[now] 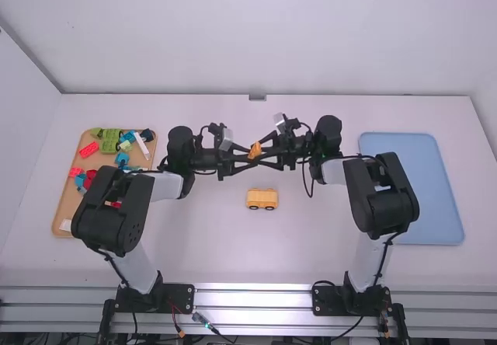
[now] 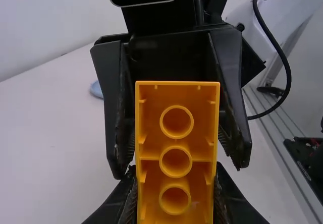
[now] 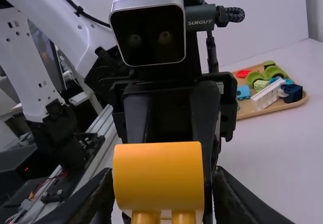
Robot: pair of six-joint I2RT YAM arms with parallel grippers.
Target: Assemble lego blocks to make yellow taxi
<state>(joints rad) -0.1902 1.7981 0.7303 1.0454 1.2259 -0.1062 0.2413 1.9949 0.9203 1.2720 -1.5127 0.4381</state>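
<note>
Both arms reach in to the middle of the desk [image 1: 225, 259] and meet nearly tip to tip, one small orange block [image 1: 255, 151] between them, up off the surface.

Left gripper [image 1: 249, 158]: jaws closed in on the block, one on each side, holding it. In the left wrist view the block's hollow underside faces that camera, three round tubes in a row inside the walls.

Right gripper [image 1: 265, 151]: comes at the block from the opposite side. Jaws fairly wide, standing to either side of it. In the right wrist view a strip of gap runs between one jaw and the block; whether the other jaw touches, I cannot tell. The smooth, rounded face of the block is turned to this camera, tube ends showing beneath.

Yellow car [image 1: 262, 198] sits upright on the desk, just below the grippers in the high view, its long side toward the arm bases, two dark wheels showing. No gripper touches it.

Wooden tray [image 1: 65, 211] at the left, partly hidden under the left arm [image 1: 130, 205]. In it: green pieces [image 1: 110, 138], a red brick [image 1: 89, 149], a long white piece [image 1: 142, 144], a dark blue piece [image 1: 147, 135], more small blue and red ones.

Blue tray [image 1: 419, 193] at the right, beside the right arm [image 1: 380, 197].
</note>
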